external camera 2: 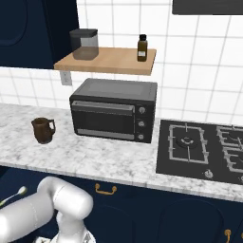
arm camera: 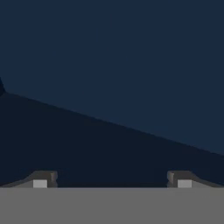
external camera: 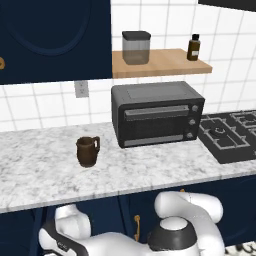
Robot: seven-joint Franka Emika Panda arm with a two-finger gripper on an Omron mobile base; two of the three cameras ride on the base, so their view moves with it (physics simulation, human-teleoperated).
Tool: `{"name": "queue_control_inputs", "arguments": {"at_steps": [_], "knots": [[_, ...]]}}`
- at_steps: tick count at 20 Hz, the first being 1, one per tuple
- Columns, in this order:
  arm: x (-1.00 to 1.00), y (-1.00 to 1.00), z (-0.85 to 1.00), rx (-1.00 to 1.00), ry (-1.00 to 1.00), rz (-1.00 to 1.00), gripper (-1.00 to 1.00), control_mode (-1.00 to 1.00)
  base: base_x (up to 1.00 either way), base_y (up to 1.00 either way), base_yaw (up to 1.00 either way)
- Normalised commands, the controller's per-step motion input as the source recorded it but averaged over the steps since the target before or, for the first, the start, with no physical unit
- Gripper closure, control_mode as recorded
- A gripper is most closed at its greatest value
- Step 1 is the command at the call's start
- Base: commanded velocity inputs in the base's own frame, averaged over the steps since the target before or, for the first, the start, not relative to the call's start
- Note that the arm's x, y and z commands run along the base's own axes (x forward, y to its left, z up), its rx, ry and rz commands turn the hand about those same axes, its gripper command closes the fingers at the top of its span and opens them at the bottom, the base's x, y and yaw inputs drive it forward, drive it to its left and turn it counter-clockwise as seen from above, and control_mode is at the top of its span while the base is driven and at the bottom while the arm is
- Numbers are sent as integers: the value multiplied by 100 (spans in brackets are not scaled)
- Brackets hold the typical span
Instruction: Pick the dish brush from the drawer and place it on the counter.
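We can read no brand, label or writing anywhere; the small dark bottle (external camera: 194, 47) on the wooden shelf (external camera: 160, 63) carries a pale patch, too small to make out. Beside it on the shelf stands a grey lidded canister (external camera: 136, 47), and we cannot tell what is inside. A brown mug (external camera: 88, 151) stands upright on the surface (external camera: 45, 175), well to the left of the black toaster oven (external camera: 157, 113); its contents are hidden from us.

The surface is white-and-grey speckled marble with a thick pale edge, backed by white wall tiles with an outlet (external camera: 81, 89). A black gas cooktop (external camera 2: 201, 149) is set into it just right of the oven. Navy cabinets hang above and stand below, with gold handles (external camera 2: 105, 190).

The dish brush (external camera 2: 14, 195) shows at the lower left of the right base view, below the surface's edge, its white head up and yellow handle slanting down beside the arm. In the hand view the claw (arm camera: 112, 180) has its two fingertips (arm camera: 43, 180) spread wide apart with nothing between them, facing dark blue panels that may be the drawer (arm camera: 109, 144).
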Motion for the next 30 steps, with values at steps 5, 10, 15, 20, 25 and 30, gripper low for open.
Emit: {"name": "queue_control_inputs", "arguments": {"at_steps": [5,10,15,20,25,30], "knots": [[57,-29,73,-7,-18,-4,-100,-100,0,0,0],[99,-42,63,-1,-23,-12,-100,-100,0,0,0],[75,12,2,-8,-3,-21,-100,-100,0,0,0],[28,16,-27,-5,-13,-28,-100,-100,0,0,0],[1,47,-23,-19,-10,-37,-100,-100,0,0,0],[16,-5,-21,-13,-5,-14,-100,-100,0,0,0]]}}
